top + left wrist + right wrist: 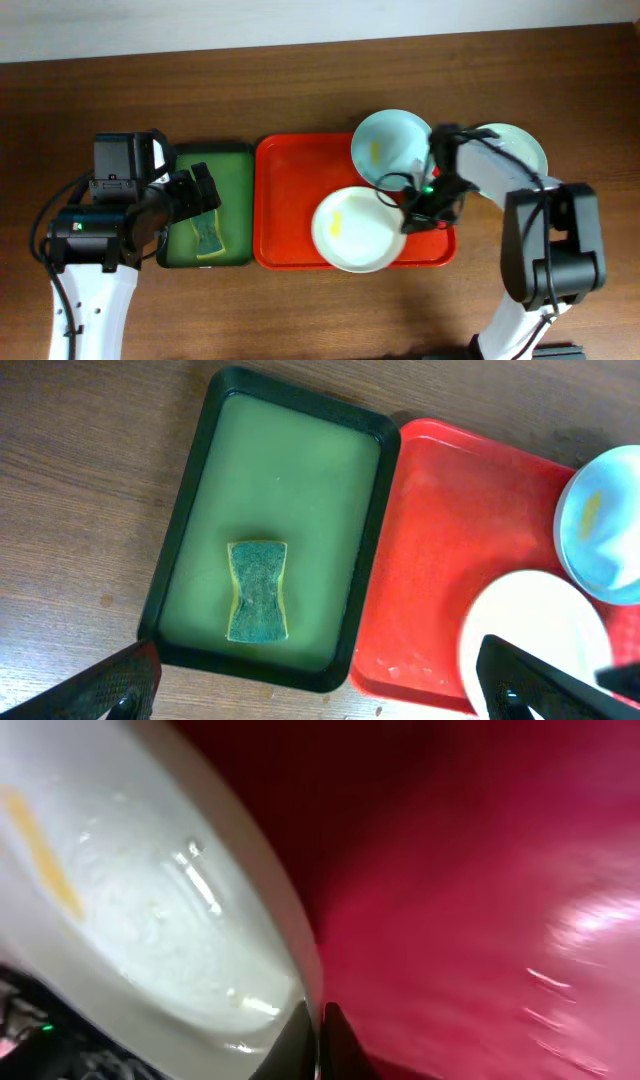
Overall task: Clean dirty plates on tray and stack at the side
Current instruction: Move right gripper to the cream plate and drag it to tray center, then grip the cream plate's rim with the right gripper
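Note:
The red tray (290, 210) lies mid-table. A white plate (350, 230) with a yellow smear sits at its front middle. A pale blue plate (385, 145) with a yellow smear sits at its back right. A third pale plate (520, 148) lies on the table right of the tray, partly hidden by my right arm. My right gripper (418, 215) is shut on the white plate's right rim; in the right wrist view the fingers (318, 1025) pinch the rim of the plate (130, 910). My left gripper (198, 192) is open and empty above the green tray.
A dark green tray (235, 160) left of the red tray holds a green-yellow sponge (207, 238). In the left wrist view the sponge (258, 591) lies in the green tray (290, 460), with the red tray (430, 550) to its right.

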`<action>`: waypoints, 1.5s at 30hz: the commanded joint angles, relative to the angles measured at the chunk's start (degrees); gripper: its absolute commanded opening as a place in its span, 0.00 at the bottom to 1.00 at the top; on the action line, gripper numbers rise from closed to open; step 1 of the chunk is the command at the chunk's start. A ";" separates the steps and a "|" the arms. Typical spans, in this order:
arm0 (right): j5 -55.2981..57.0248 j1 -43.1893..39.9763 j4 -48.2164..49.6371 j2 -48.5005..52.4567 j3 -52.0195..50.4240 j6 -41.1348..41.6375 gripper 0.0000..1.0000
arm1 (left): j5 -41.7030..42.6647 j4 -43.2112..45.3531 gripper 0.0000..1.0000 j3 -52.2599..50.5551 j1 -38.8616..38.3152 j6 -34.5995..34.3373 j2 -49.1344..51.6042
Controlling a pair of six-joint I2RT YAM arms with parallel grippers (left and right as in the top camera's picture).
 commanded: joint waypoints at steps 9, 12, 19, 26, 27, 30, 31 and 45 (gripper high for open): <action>8.39 13.62 21.38 -0.13 0.46 13.60 0.07 | 0.44 0.09 0.99 0.42 -0.13 0.26 -0.66; 8.39 13.46 17.09 -0.15 6.51 13.31 0.28 | 0.44 0.09 0.99 0.42 -0.13 0.26 -0.66; 10.51 13.46 -10.21 -0.15 27.89 12.22 0.50 | 0.44 0.09 0.99 0.42 -0.13 0.26 -0.66; 10.27 13.53 -14.51 -0.13 29.59 9.70 0.98 | 0.44 0.09 0.99 0.42 -0.13 0.26 -0.66; 10.08 13.57 -15.61 -0.13 29.59 9.70 0.98 | 0.44 0.09 0.99 0.42 -0.13 0.26 -0.66; 11.37 14.36 -22.62 -0.13 28.61 9.68 0.99 | 0.44 0.09 0.99 0.42 -0.13 0.26 -0.66; 12.55 15.45 -22.58 -0.13 27.15 9.70 0.98 | 0.44 0.09 0.99 0.42 -0.13 0.28 -0.66; 19.98 24.02 -18.67 -0.17 24.17 16.20 0.65 | 0.44 0.09 0.99 0.42 -0.13 0.26 -0.66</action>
